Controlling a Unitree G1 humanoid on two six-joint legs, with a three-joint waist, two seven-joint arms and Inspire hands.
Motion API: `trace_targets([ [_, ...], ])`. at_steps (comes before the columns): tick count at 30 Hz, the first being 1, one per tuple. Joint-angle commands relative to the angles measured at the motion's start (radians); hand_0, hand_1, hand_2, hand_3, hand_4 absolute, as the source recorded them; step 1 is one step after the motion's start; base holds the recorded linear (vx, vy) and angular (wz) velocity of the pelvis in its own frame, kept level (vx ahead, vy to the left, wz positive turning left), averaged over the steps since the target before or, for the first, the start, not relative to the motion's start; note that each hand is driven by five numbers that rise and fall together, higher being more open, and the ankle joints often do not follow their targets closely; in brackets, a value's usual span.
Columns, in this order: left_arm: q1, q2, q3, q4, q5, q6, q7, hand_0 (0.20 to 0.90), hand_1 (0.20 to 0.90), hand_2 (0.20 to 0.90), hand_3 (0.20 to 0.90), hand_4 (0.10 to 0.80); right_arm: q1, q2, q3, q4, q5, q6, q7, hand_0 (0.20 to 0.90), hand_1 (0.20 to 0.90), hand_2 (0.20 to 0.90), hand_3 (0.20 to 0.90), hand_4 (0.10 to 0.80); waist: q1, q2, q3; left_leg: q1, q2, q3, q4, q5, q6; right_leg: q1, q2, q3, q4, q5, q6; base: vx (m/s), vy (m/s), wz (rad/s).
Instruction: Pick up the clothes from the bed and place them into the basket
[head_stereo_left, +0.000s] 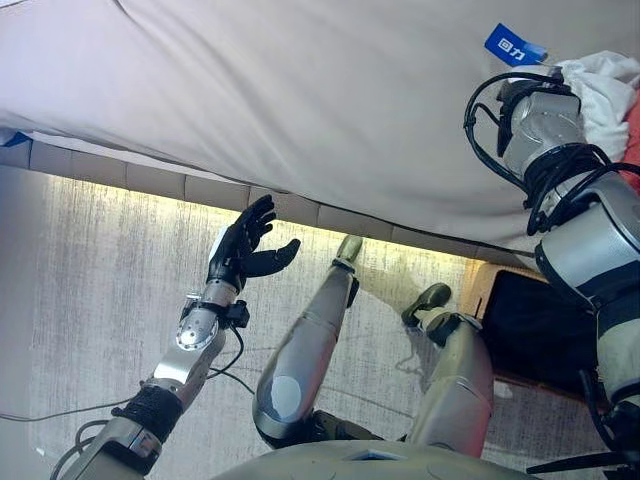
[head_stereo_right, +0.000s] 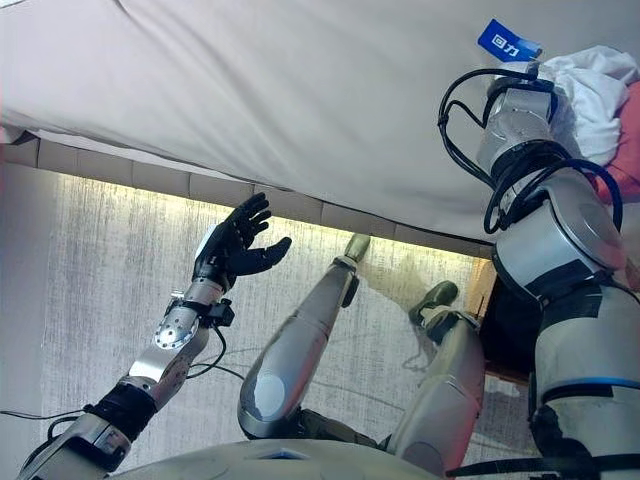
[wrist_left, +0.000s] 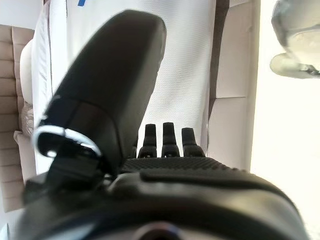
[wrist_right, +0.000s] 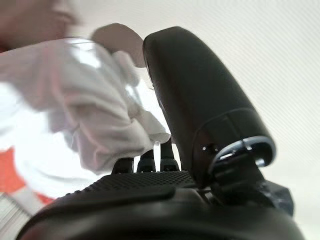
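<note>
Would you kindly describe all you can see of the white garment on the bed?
The white garment is soft, crumpled cloth, bunched in a heap on the grey bed, beside something red-orange. The right hand is at it: in the right wrist view folds lie over the fingers, hiding whether they grip. The left hand is well away.

White clothes lie crumpled on the pale bed, near its edge.

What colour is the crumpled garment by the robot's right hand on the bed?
White crumpled garment, with a red-orange piece beside it; clearest in the right wrist view.
</note>
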Motion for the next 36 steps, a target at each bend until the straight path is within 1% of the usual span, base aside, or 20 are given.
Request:
trace_targets([
  [1, 0.018, 0.060, 0.043, -0.104, -0.025, -0.099, -0.016, 0.900, 0.900, 0.900, 0.900, 0.800, -0.097, -0.099, 0.118, 0.103, -0.145, 0.121, 0.042, 0.900, 0.900, 0.900, 0.900, 0.800, 0.005, 0.042, -0.030, -0.032, -0.024, 0.064, 0.081, -0.138, 0.082, 0.028, 0.100, -0.027, 0.071, -0.085, -0.054, 0.000, 0.000, 0.00],
  [3, 0.027, 0.064, 0.043, -0.115, -0.023, -0.097, -0.018, 0.900, 0.900, 0.900, 0.900, 0.800, -0.093, -0.111, 0.130, 0.106, -0.175, 0.125, 0.040, 0.900, 0.900, 0.900, 0.900, 0.800, 0.005, 0.044, -0.030, -0.032, -0.023, 0.064, 0.082, -0.138, 0.081, 0.027, 0.098, -0.028, 0.071, -0.083, -0.053, 0.000, 0.000, 0.00],
  [6, 0.033, 0.062, 0.042, -0.122, -0.027, -0.095, -0.019, 0.900, 0.900, 0.900, 0.900, 0.800, -0.091, -0.114, 0.137, 0.119, -0.152, 0.134, -0.016, 0.900, 0.900, 0.900, 0.900, 0.800, 0.004, 0.049, -0.030, -0.026, -0.022, 0.069, 0.076, -0.135, 0.083, 0.028, 0.099, -0.026, 0.070, -0.081, -0.054, 0.000, 0.000, 0.00],
  [7, 0.033, 0.062, 0.039, -0.129, -0.031, -0.093, -0.016, 0.900, 0.900, 0.900, 0.900, 0.800, -0.088, -0.120, 0.129, 0.119, -0.112, 0.137, -0.100, 0.300, 0.300, 0.300, 0.200, 0.100, 0.001, 0.052, -0.030, -0.023, -0.020, 0.072, 0.076, -0.136, 0.084, 0.029, 0.098, -0.025, 0.068, -0.081, -0.054, 0.000, 0.000, 0.00],
  [10, 0.036, 0.056, 0.035, -0.125, -0.030, -0.096, -0.014, 0.900, 0.900, 0.900, 0.900, 0.800, -0.086, -0.122, 0.110, 0.115, -0.073, 0.126, -0.195, 0.300, 0.300, 0.300, 0.200, 0.100, -0.004, 0.052, -0.030, -0.014, -0.016, 0.076, 0.068, -0.135, 0.082, 0.036, 0.100, -0.023, 0.062, -0.079, -0.054, -0.016, 0.015, -0.06],
  [11, 0.037, 0.058, 0.034, -0.124, -0.032, -0.098, -0.012, 0.900, 0.900, 0.900, 0.900, 0.800, -0.073, -0.127, 0.080, 0.102, -0.063, 0.111, -0.252, 0.300, 0.300, 0.300, 0.200, 0.100, -0.009, 0.048, -0.030, -0.007, -0.012, 0.079, 0.066, -0.136, 0.080, 0.043, 0.102, -0.023, 0.057, -0.077, -0.052, -0.010, 0.003, -0.08],
  [13, 0.038, 0.054, 0.032, -0.126, -0.030, -0.093, -0.005, 0.900, 0.900, 0.900, 0.900, 0.800, -0.057, -0.130, 0.065, 0.083, -0.038, 0.090, -0.319, 0.300, 0.300, 0.300, 0.200, 0.100, -0.017, 0.041, -0.030, 0.010, -0.008, 0.083, 0.051, -0.135, 0.079, 0.060, 0.107, -0.024, 0.041, -0.073, -0.050, -0.004, 0.002, -0.05],
  [15, 0.036, 0.050, 0.027, -0.127, -0.026, -0.090, 0.011, 0.900, 0.900, 0.900, 0.900, 0.800, -0.037, -0.139, 0.049, 0.046, -0.013, 0.053, -0.411, 0.300, 0.300, 0.300, 0.200, 0.100, -0.031, 0.030, -0.030, 0.039, 0.001, 0.089, 0.032, -0.134, 0.077, 0.087, 0.114, -0.021, 0.020, -0.068, -0.048, 0.006, 0.023, -0.06],
  [16, 0.036, 0.050, 0.025, -0.127, -0.026, -0.090, 0.016, 0.900, 0.900, 0.900, 0.900, 0.800, -0.034, -0.143, 0.046, 0.034, -0.009, 0.044, -0.429, 0.300, 0.300, 0.300, 0.200, 0.100, -0.035, 0.027, -0.030, 0.049, 0.004, 0.090, 0.025, -0.133, 0.077, 0.096, 0.115, -0.020, 0.012, -0.066, -0.048, 0.008, 0.049, -0.15],
  [17, 0.034, 0.047, 0.023, -0.124, -0.028, -0.092, 0.022, 0.900, 0.900, 0.900, 0.900, 0.800, -0.030, -0.155, 0.038, 0.006, 0.019, 0.014, -0.485, 0.300, 0.300, 0.300, 0.200, 0.100, -0.045, 0.019, -0.030, 0.079, 0.010, 0.095, 0.005, -0.132, 0.075, 0.124, 0.120, -0.018, -0.010, -0.064, -0.047, 0.011, 0.053, -0.20],
  [18, 0.033, 0.047, 0.022, -0.124, -0.030, -0.089, 0.026, 0.900, 0.900, 0.900, 0.900, 0.800, -0.024, -0.160, 0.028, -0.013, 0.033, -0.002, -0.509, 0.300, 0.300, 0.300, 0.200, 0.100, -0.050, 0.015, -0.030, 0.096, 0.014, 0.098, -0.004, -0.132, 0.074, 0.139, 0.121, -0.016, -0.018, -0.063, -0.046, 0.011, 0.062, -0.23],
  [20, 0.031, 0.049, 0.021, -0.122, -0.034, -0.088, 0.031, 0.900, 0.900, 0.900, 0.900, 0.800, -0.009, -0.175, 0.002, -0.042, 0.093, -0.066, -0.582, 0.300, 0.300, 0.300, 0.200, 0.100, -0.060, 0.006, -0.030, 0.139, 0.021, 0.104, -0.025, -0.132, 0.071, 0.181, 0.122, -0.015, -0.043, -0.060, -0.044, 0.014, 0.046, -0.17],
  [23, 0.026, 0.052, 0.026, -0.113, -0.037, -0.078, 0.036, 0.900, 0.900, 0.900, 0.900, 0.800, -0.006, -0.195, -0.035, -0.078, 0.193, -0.148, -0.644, 0.300, 0.300, 0.300, 0.200, 0.100, -0.070, -0.010, -0.030, 0.206, 0.030, 0.107, -0.059, -0.132, 0.067, 0.247, 0.121, -0.017, -0.084, -0.055, -0.039, 0.034, 0.022, -0.24],
  [25, 0.023, 0.053, 0.030, -0.099, -0.036, -0.078, 0.034, 0.900, 0.900, 0.900, 0.900, 0.800, -0.007, -0.205, -0.070, -0.095, 0.221, -0.209, -0.675, 0.300, 0.300, 0.300, 0.200, 0.100, -0.075, -0.021, -0.030, 0.254, 0.035, 0.108, -0.083, -0.130, 0.064, 0.294, 0.122, -0.018, -0.114, -0.051, -0.036, 0.044, 0.011, -0.14],
  [26, 0.021, 0.053, 0.034, -0.092, -0.034, -0.078, 0.033, 0.900, 0.900, 0.900, 0.900, 0.800, -0.005, -0.214, -0.092, -0.109, 0.231, -0.253, -0.701, 0.300, 0.300, 0.300, 0.200, 0.100, -0.079, -0.028, -0.030, 0.289, 0.040, 0.110, -0.100, -0.130, 0.062, 0.328, 0.122, -0.019, -0.137, -0.047, -0.033, 0.046, 0.008, -0.10],
  [28, 0.021, 0.055, 0.040, -0.089, -0.030, -0.077, 0.036, 0.900, 0.900, 0.900, 0.900, 0.800, 0.005, -0.232, -0.126, -0.147, 0.294, -0.310, -0.731, 0.300, 0.300, 0.300, 0.200, 0.100, -0.085, -0.039, -0.031, 0.342, 0.046, 0.113, -0.123, -0.131, 0.059, 0.387, 0.123, -0.021, -0.179, -0.039, -0.028, 0.043, 0.003, -0.15],
  [32, 0.031, 0.054, 0.045, -0.076, -0.017, -0.074, 0.036, 0.900, 0.900, 0.900, 0.900, 0.800, 0.052, -0.261, -0.191, -0.227, 0.365, -0.396, -0.767, 0.300, 0.300, 0.300, 0.200, 0.100, -0.102, -0.063, -0.072, 0.420, 0.066, 0.122, -0.173, -0.132, 0.051, 0.473, 0.131, -0.020, -0.258, -0.024, -0.018, 0.064, -0.013, -0.13],
  [35, 0.036, 0.049, 0.046, -0.053, -0.011, -0.079, 0.033, 0.900, 0.900, 0.900, 0.900, 0.800, 0.080, -0.286, -0.221, -0.294, 0.398, -0.455, -0.782, 0.300, 0.300, 0.300, 0.200, 0.100, -0.120, -0.086, -0.116, 0.488, 0.079, 0.134, -0.216, -0.136, 0.045, 0.547, 0.147, -0.016, -0.330, -0.013, -0.011, 0.074, -0.016, -0.14],
  [36, 0.037, 0.044, 0.046, -0.044, -0.004, -0.078, 0.033, 0.900, 0.900, 0.900, 0.900, 0.800, 0.092, -0.296, -0.233, -0.318, 0.414, -0.474, -0.784, 0.300, 0.300, 0.300, 0.200, 0.100, -0.129, -0.097, -0.139, 0.508, 0.082, 0.145, -0.241, -0.114, 0.048, 0.574, 0.150, -0.025, -0.373, 0.013, -0.014, 0.067, 0.004, -0.16],
])
